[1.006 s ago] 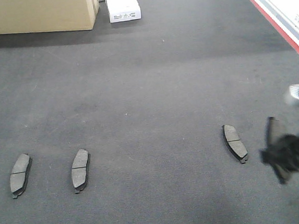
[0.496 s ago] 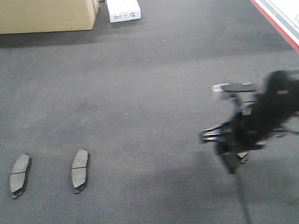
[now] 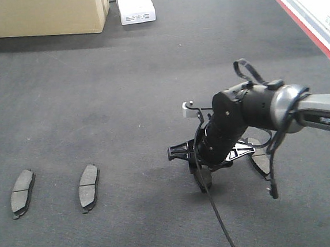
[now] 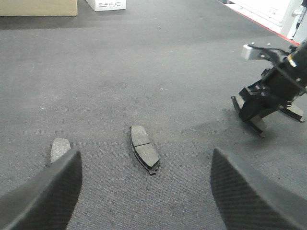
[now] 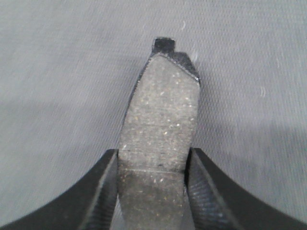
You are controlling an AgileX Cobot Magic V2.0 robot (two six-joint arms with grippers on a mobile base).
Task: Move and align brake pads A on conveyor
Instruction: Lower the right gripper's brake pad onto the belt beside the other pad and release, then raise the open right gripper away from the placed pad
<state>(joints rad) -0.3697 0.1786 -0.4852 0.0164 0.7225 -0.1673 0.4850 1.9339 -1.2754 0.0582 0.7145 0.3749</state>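
Two brake pads [image 3: 22, 192] [image 3: 89, 186] lie side by side at the left of the charcoal conveyor [image 3: 150, 90]. My right gripper [image 3: 205, 180] is low over the belt near the middle, shut on a third brake pad [image 5: 160, 124] that is clamped by its long edges between the fingers [image 5: 204, 191]. A fourth pad [image 3: 260, 162] lies just right of it, partly hidden behind the arm. The left wrist view shows one pad [image 4: 145, 148] ahead of my open left gripper [image 4: 146, 191]. Another pad [image 4: 59, 148] there is half covered by the left finger.
A cardboard box [image 3: 45, 12] and a white box [image 3: 134, 5] stand at the belt's far end. A red edge strip [image 3: 307, 27] runs along the right side. The right arm's cable [image 3: 220, 222] trails over the belt towards the near edge.
The right arm has swung in from the right edge towards the left with a pad in its gripper. It now sits low over the belt, left of the third lying pad.
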